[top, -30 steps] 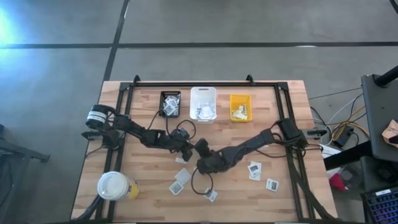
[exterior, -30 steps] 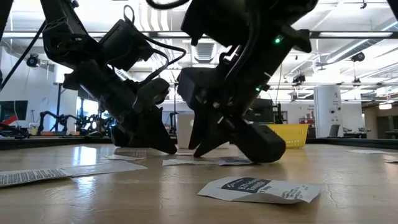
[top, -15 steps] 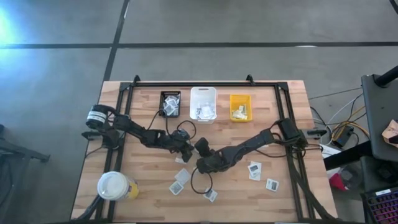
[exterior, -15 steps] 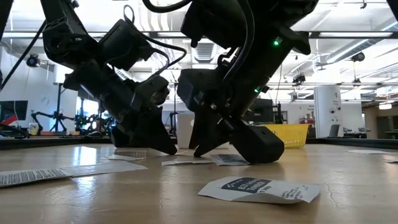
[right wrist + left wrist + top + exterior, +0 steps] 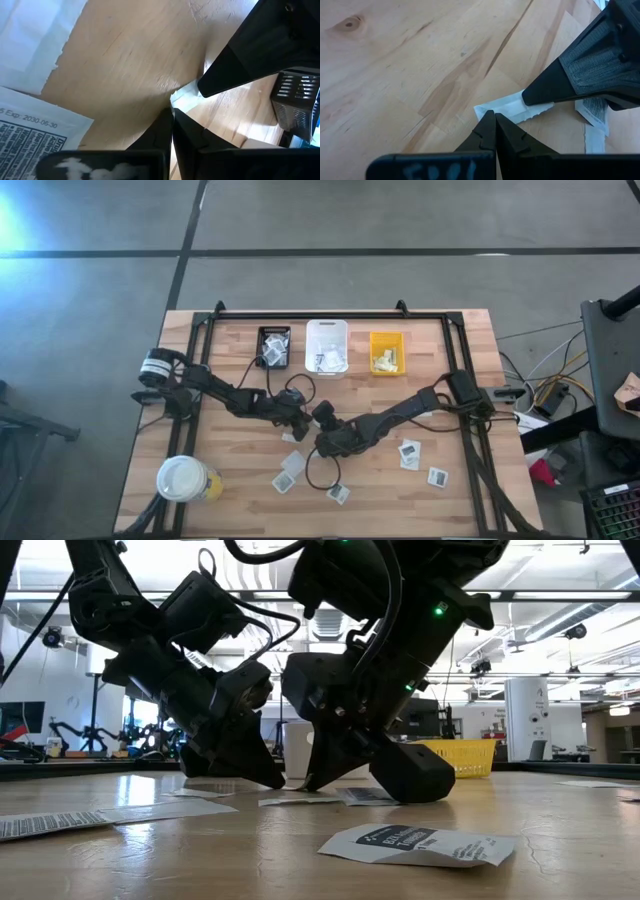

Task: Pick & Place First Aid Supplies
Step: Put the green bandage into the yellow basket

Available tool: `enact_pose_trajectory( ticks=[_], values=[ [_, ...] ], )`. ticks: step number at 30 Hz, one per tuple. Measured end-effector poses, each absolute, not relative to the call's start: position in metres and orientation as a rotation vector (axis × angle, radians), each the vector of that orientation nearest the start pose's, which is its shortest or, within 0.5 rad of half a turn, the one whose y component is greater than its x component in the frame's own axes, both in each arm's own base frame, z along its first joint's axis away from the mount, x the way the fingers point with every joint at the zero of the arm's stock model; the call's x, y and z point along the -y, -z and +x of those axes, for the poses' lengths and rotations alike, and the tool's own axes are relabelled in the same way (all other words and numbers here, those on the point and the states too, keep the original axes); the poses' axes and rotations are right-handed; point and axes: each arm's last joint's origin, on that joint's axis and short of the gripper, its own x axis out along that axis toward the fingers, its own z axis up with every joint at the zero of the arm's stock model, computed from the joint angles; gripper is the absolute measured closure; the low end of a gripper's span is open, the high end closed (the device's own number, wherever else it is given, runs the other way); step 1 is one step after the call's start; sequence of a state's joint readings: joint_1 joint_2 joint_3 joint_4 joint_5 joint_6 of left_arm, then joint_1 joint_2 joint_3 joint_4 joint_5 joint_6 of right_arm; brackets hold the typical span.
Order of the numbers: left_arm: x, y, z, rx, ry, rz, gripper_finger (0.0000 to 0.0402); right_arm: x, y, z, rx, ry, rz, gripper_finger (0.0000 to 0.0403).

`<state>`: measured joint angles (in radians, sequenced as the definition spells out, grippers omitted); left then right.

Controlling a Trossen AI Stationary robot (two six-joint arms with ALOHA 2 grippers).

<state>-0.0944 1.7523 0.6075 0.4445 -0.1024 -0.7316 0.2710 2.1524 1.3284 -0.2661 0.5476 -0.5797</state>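
A small white packet of the first aid supplies lies flat on the wood near the table's middle. My left gripper is shut, its tips on one corner of that packet. My right gripper is shut at the packet's opposite end, facing the left one. More packets lie toward the near edge: two white squares, one, and two on the right. My left gripper has its shut fingertips on the packet's corner, slanting down from the table's left; the packet lies flat under them. Whether it pinches or only presses, I cannot tell. My right gripper has closed its fingertips on the packet's serrated end, slanting down from the right. The packet stays on the table.
A black bin, a white bin and a yellow bin stand in a row at the far edge. A white-lidded cup stands near the front left corner. A larger printed packet lies close to the low camera.
My right gripper has closed its fingers at the packet's end without moving away; in the low view its lower part has shifted a little toward my left gripper. The packet stays flat on the table.
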Motion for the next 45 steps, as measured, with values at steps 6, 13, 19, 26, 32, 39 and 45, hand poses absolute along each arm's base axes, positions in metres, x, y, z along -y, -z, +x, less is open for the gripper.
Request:
enact_pose_trajectory(
  ticks=[6, 13, 19, 26, 32, 39, 45],
  values=[
    [0.025, -0.104, 0.297, -0.652, -0.241, -0.589, 0.0398, -0.098, -0.104, 0.408, -1.065, -0.048, -0.957, 0.0394],
    [0.025, -0.106, 0.300, -0.646, -0.224, -0.532, 0.0364, -0.099, -0.105, 0.407, -1.069, -0.037, -0.937, 0.0394],
    [0.025, -0.111, 0.301, -0.645, -0.198, -0.478, 0.0306, -0.100, -0.111, 0.406, -1.056, -0.024, -0.914, 0.0395],
    [0.023, -0.131, 0.290, -0.691, -0.173, -0.421, 0.0257, -0.099, -0.115, 0.400, -1.100, -0.006, -0.877, 0.0395],
    [0.022, -0.151, 0.280, -0.690, -0.148, -0.352, 0.0256, -0.097, -0.119, 0.394, -1.145, 0.036, -0.833, 0.0395],
    [0.021, -0.167, 0.269, -0.671, -0.130, -0.314, 0.0258, -0.090, -0.145, 0.377, -1.207, 0.174, -0.771, 0.0395],
    [0.020, -0.174, 0.261, -0.692, -0.135, -0.298, 0.0259, -0.084, -0.177, 0.355, -1.212, 0.213, -0.644, 0.0395]
  ],
)
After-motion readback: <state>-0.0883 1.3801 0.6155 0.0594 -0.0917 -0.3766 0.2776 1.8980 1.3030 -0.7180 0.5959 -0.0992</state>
